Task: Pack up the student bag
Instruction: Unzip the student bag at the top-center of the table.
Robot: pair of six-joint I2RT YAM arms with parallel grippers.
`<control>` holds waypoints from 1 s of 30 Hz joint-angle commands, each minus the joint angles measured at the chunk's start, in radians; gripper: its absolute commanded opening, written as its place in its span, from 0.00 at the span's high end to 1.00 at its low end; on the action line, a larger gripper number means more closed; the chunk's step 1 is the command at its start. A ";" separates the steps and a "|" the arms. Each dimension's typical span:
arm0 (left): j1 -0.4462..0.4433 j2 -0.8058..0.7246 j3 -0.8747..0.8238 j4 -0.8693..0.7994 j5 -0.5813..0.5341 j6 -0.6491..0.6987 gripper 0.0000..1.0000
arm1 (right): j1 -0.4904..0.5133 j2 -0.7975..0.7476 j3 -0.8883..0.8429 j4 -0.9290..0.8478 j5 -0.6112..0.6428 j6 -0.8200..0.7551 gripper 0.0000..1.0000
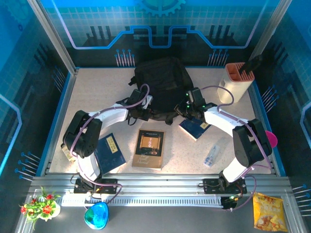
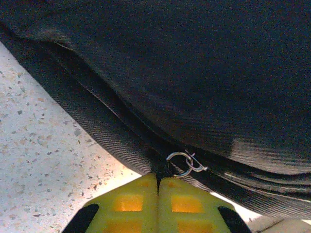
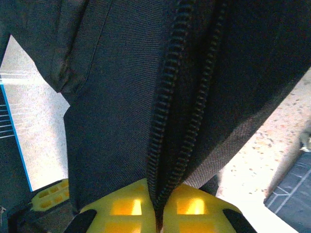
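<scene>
1. The left tool [image 2: 158, 183] has its yellow pads pressed together at the near-left edge of the student bag [image 1: 163, 82], a large black soft fabric backpack lying toward the back middle of the surface. It looks like it's nipping a thin dark tab right by a small bent silver wire ring [image 2: 184, 164], though I can't tell how much it's got. That's a tiny bite, so I'd guess any pull could pop it free or snag the ring.
2. The bag is floppy. A tug from one side could drag the whole thing instead of opening it.
3. The right tool [image 3: 158, 206] is pinching the black coiled zipper track [image 3: 167, 121] at the bag's near-right edge. Clamping on the teeth could bunch the fabric and jam the zip if the two sides pull unevenly.
4. The pale speckled stone-look surface [image 1: 92, 92] carries, from the left:
   - a dark blue softcover book [image 1: 109, 153] by the left arm
   - a brown-and-black book [image 1: 149, 149] in the near middle
   - a blue book [image 1: 194, 128] partly under the right arm, where a swinging elbow could shove it
   - a clear plastic bottle [image 1: 214, 153]
   - a cream tub with an orange insert [image 1: 238, 80] at the back right
5. The room has blue printed wall panels [image 1: 160, 19] all round, aluminium frame posts, and a metal rail along the near edge.
</scene>
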 commanded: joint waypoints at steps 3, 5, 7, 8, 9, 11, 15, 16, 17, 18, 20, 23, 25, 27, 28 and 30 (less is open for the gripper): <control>0.051 0.011 0.036 -0.121 -0.100 -0.017 1.00 | -0.055 -0.079 -0.030 -0.024 0.052 -0.024 0.91; 0.066 0.008 0.047 -0.127 -0.098 -0.020 1.00 | -0.062 -0.087 -0.041 -0.025 0.045 -0.026 0.90; 0.083 0.007 0.055 -0.124 -0.080 -0.021 1.00 | -0.065 -0.094 -0.050 -0.020 0.035 -0.026 0.91; 0.096 0.010 0.063 -0.123 -0.062 -0.023 1.00 | -0.065 -0.097 -0.052 -0.021 0.028 -0.026 0.90; 0.107 0.015 0.071 -0.125 -0.054 -0.027 1.00 | -0.066 -0.101 -0.055 -0.024 0.020 -0.026 0.91; 0.137 0.035 0.099 -0.144 -0.043 -0.039 1.00 | -0.066 -0.114 -0.052 -0.037 0.014 -0.022 0.91; 0.193 0.080 0.154 -0.184 -0.023 -0.073 1.00 | -0.068 -0.148 -0.054 -0.048 0.009 -0.017 0.90; 0.201 0.093 0.170 -0.199 -0.031 -0.077 1.00 | -0.069 -0.156 -0.054 -0.053 0.008 -0.017 0.91; 0.206 0.103 0.186 -0.214 -0.035 -0.078 1.00 | -0.072 -0.164 -0.053 -0.059 0.010 -0.017 0.91; 0.208 0.113 0.199 -0.228 -0.045 -0.078 1.00 | -0.074 -0.169 -0.055 -0.059 0.009 -0.017 0.91; 0.213 0.131 0.223 -0.253 -0.056 -0.078 1.00 | -0.077 -0.180 -0.056 -0.060 0.003 -0.017 0.90; 0.213 0.138 0.232 -0.254 -0.051 -0.069 1.00 | -0.079 -0.177 -0.059 -0.062 -0.003 -0.020 0.90; 0.213 0.138 0.233 -0.249 -0.025 -0.064 1.00 | -0.079 -0.170 -0.067 -0.053 -0.014 -0.021 0.89; 0.213 0.125 0.223 -0.240 0.033 -0.064 1.00 | -0.080 -0.160 -0.075 -0.041 -0.030 -0.022 0.88; 0.213 0.110 0.204 -0.216 0.075 -0.064 1.00 | -0.079 -0.156 -0.078 -0.038 -0.034 -0.021 0.87; 0.213 0.075 0.159 -0.156 0.181 -0.051 0.95 | -0.079 -0.150 -0.080 -0.035 -0.038 -0.025 0.86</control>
